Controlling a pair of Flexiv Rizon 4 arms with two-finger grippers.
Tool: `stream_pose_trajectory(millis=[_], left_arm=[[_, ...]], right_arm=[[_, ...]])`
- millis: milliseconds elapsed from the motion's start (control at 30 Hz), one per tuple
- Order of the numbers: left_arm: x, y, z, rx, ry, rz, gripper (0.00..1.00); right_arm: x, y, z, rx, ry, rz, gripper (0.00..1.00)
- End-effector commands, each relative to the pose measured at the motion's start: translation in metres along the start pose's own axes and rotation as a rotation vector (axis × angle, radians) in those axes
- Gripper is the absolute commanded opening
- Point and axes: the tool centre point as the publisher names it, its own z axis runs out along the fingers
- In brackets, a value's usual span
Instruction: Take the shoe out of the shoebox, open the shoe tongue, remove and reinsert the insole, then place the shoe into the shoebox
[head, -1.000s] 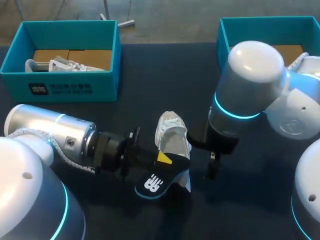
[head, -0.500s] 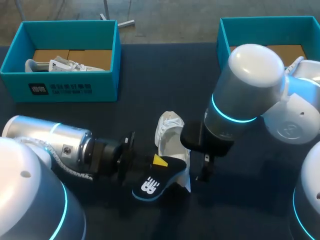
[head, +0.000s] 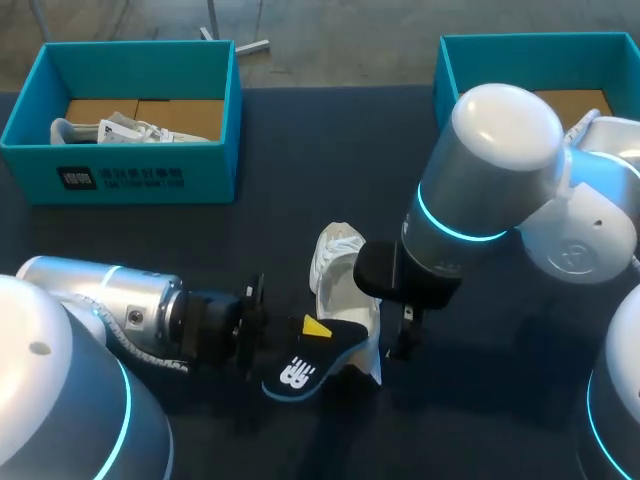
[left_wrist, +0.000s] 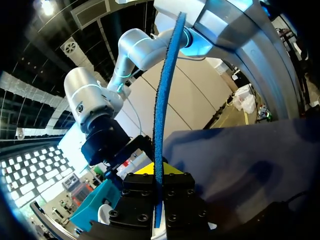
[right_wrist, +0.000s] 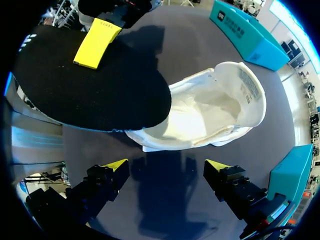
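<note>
1. The white shoe (head: 343, 272) lies on the dark tabletop (head: 330, 150) at the middle of the head view, outside both boxes. In the right wrist view its pale inside shows.
2. The left fingers (head: 315, 327) come in from the lower left and pinch the black insole (head: 305, 367) from two sides. In the left wrist view it stands edge-on between them, with its blue edge showing.
3. The insole overlaps the shoe's lower end in the head view. I cannot tell whether they touch.
4. The right fingers (right_wrist: 114, 167) are spread wide and hold nothing; the shoe lies just ahead of them.
5. A teal shoebox (head: 130, 178) sits at the upper left with another pale shoe (head: 120, 130) inside.
6. A second teal shoebox (head: 450, 62) sits at the upper right, partly behind the right arm (head: 490, 180).
</note>
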Motion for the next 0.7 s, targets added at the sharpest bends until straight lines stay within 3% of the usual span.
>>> stream_pose_trajectory(millis=[33, 700], left_arm=[[-0.0005, -0.0041, 0.0002, -0.009, 0.0, -0.001, 0.0], [-0.0103, -0.0007, -0.0061, -0.031, -0.031, -0.091, 0.0]], right_arm=[[0.0004, 0.0011, 0.0035, 0.0, -0.001, 0.0, 1.0], [0.0004, 0.0011, 0.0035, 0.0, -0.001, 0.0, 1.0]])
